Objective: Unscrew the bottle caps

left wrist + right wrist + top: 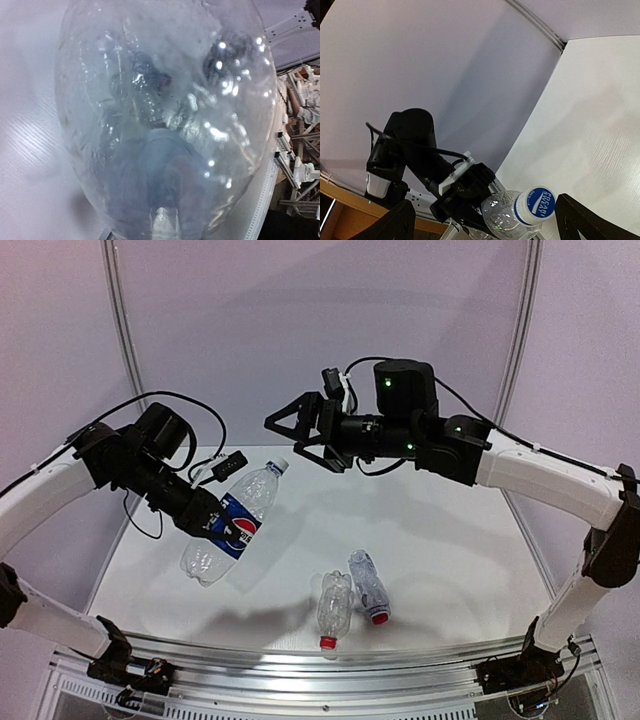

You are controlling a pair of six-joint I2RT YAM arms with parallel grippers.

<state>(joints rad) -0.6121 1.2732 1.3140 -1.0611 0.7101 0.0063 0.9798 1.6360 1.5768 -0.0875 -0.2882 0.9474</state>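
The left end effector (205, 515) is clamping the Pepsi bottle (238, 522), cap (281, 466) on; the right end effector (292, 438) is hovering spread apart beside it. Two red caps (327, 642) are also waiting.

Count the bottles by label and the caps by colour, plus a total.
Blue-label bottle: 1
Unlabelled bottles: 2
Red caps: 2
White cap: 1
Total: 6
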